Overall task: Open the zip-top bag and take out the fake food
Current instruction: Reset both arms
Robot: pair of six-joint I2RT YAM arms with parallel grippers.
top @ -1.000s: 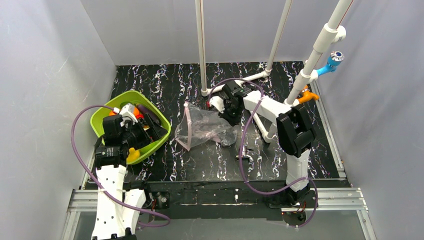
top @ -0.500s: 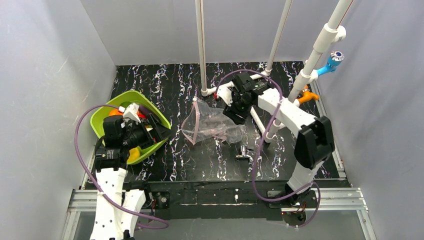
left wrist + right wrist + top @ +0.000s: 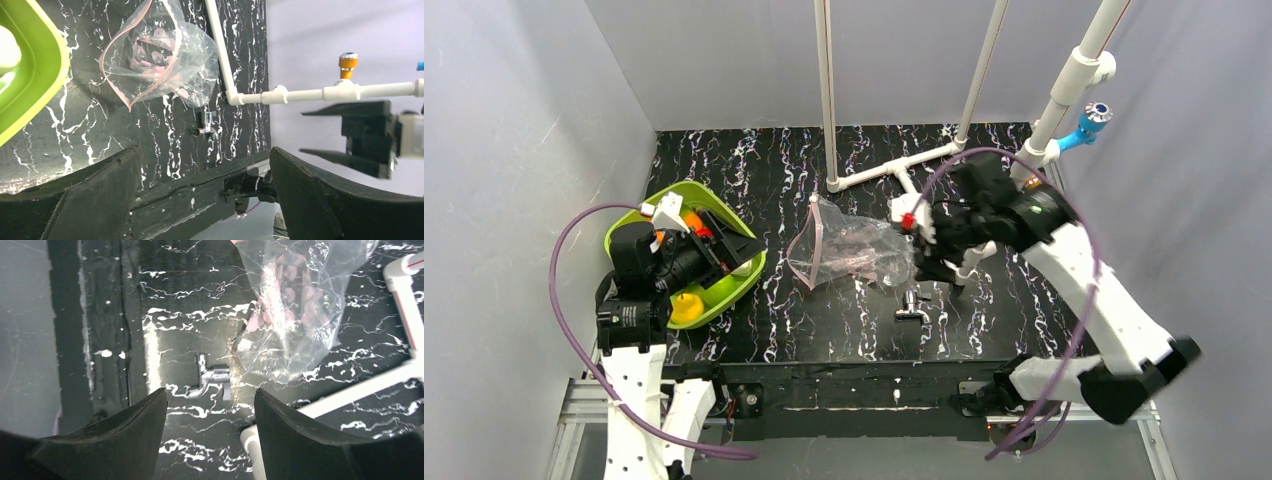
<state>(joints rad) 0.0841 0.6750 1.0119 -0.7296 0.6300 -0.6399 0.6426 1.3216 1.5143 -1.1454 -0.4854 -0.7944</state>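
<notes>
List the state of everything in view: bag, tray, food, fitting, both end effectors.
zip-top bag: lying on the table, mouth open, no food seen inside.
green tray: on the table, holding the food.
fake food: out of the bag, in the tray.
metal fitting: loose on the table beside the bag.
left end effector: open, empty, by the tray's edge.
right end effector: open, empty, above the fitting.

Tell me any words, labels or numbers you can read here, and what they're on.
None can be read.
The bag carries pink printed marks, too blurred to tell whether they are letters.
The tray and the pipe show no writing.
</notes>
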